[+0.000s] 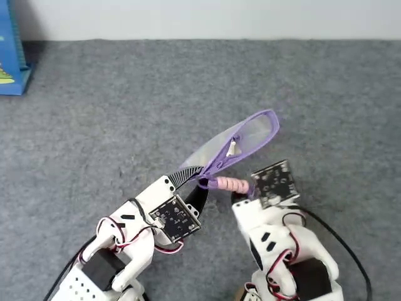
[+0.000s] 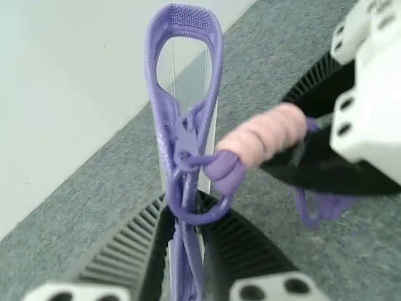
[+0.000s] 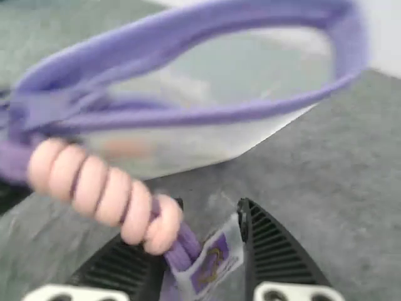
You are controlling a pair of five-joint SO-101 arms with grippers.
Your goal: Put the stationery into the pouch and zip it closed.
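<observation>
The pouch (image 1: 245, 139) is held between the two arms over the grey surface (image 1: 94, 113). The left gripper (image 2: 185, 216) is clamped on one end of the pouch. The right gripper (image 3: 210, 213) is part open at the pink coiled strap (image 3: 94, 188) (by its purple cord), just beside the pouch.

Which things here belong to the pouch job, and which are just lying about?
Job: clear purple-trimmed pouch, its pink zip pull, left gripper clamping the pouch, right gripper at the pull.
Lying about: blue box at a far corner of the grey table.
</observation>
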